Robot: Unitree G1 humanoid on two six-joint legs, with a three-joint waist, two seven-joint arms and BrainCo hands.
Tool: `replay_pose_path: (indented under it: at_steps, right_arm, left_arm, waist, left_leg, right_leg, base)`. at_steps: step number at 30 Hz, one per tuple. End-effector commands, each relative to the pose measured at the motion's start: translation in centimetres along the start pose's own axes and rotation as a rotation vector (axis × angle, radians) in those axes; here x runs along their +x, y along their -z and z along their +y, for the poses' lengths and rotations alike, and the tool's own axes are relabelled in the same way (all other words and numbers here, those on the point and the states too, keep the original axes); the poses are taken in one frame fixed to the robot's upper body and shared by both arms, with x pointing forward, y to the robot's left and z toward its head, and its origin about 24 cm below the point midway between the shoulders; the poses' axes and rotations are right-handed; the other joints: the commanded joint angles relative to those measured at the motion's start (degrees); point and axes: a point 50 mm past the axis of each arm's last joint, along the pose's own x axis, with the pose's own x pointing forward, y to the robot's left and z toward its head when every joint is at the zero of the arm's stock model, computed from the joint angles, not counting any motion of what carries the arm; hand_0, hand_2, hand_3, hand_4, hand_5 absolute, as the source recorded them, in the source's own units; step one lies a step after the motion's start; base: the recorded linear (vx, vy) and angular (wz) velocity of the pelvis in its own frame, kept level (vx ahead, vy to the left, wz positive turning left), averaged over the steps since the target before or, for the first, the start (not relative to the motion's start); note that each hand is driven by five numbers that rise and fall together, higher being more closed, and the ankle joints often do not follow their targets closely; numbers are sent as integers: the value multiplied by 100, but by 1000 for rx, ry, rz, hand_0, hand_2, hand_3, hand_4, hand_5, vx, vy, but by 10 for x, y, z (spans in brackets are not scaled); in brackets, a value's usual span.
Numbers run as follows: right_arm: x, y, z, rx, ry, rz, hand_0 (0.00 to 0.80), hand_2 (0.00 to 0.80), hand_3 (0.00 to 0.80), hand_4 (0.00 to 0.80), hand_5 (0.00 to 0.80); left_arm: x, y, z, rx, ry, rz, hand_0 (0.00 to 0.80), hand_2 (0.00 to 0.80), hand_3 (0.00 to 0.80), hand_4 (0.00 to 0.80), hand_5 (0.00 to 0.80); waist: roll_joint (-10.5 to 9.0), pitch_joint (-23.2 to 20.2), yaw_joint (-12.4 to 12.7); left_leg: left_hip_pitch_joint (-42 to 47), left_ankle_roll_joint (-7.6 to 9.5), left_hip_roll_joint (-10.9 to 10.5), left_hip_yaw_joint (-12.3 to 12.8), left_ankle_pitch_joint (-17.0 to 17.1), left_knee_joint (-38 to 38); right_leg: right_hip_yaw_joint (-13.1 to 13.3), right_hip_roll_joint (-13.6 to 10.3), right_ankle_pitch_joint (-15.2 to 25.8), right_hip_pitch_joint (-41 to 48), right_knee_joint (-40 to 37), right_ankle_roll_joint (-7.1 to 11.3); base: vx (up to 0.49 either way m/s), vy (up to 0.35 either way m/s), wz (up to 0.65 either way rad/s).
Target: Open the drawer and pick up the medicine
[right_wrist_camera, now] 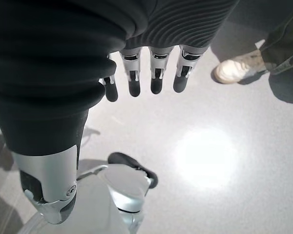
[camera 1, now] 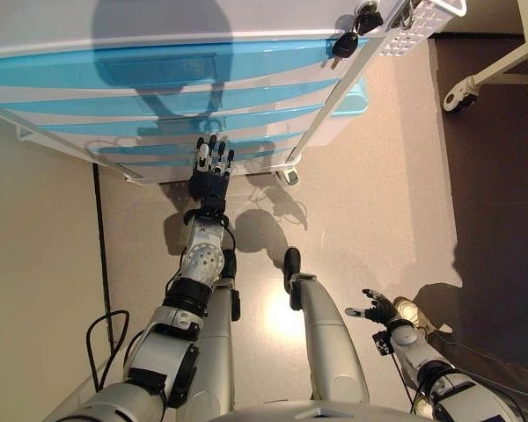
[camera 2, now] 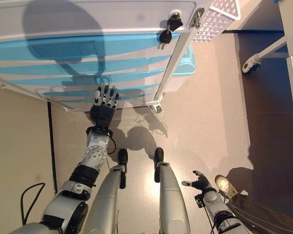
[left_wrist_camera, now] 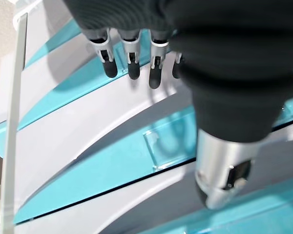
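Drawers are all sitting closed in the blue-fronted cabinet; medicine is not showing. Left hand is reaching open-fingered toward a lower front. Right hand is hanging open, idle. Fronts look stiff, slick; likely best hooked under a lip.

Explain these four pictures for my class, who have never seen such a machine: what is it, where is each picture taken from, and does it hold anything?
It is a humanoid robot standing before a white drawer cabinet with blue drawer fronts. Two pictures come from cameras in its head, looking down; the other two from cameras on its wrists. Its left hand reaches toward the lower drawers with straight fingers and holds nothing. Its right hand hangs open over the floor, beside a person's shoe. All drawers look closed; no medicine shows.
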Motion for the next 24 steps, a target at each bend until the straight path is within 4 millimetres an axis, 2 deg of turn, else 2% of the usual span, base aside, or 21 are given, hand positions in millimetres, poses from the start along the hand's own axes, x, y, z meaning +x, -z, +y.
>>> replay_pose_path:
  at_steps: [1,12,18,24]
  right_arm:
    - [-7,22,-4,-38,-6,49,0,0,0,0,0]
    - [-10,34,-5,-83,-26,88,0,0,0,0,0]
    - [-13,42,-5,-118,-42,122,0,0,0,0,0]
    - [-14,45,-3,-126,-58,129,0,0,0,0,0]
  left_arm:
    - [18,-37,-48,-33,200,-202,0,0,0,0,0]
    - [17,-57,-59,-14,271,-268,0,0,0,0,0]
    - [18,-66,-53,11,261,-286,0,0,0,0,0]
    - [18,-72,-55,24,283,-296,0,0,0,0,0]
  waist:
    - [226,-256,-15]
    - [229,-177,109]
    - [254,-214,157]
    - [283,-229,166]
  left_leg:
    - [176,73,-179,3,-165,-220]
    - [639,44,-241,-84,-84,-476]
    - [876,57,-289,-110,-76,-601]
    - [1097,78,-320,-108,-58,-728]
  right_leg:
    - [-135,-50,641,107,-563,202]
    - [-268,-129,616,579,-670,196]
    - [-218,-142,606,801,-735,193]
    - [-188,-166,602,987,-794,201]
  base:
    - [0,0,0]
    - [6,-3,3]
    - [11,6,3]
    - [6,7,-1]
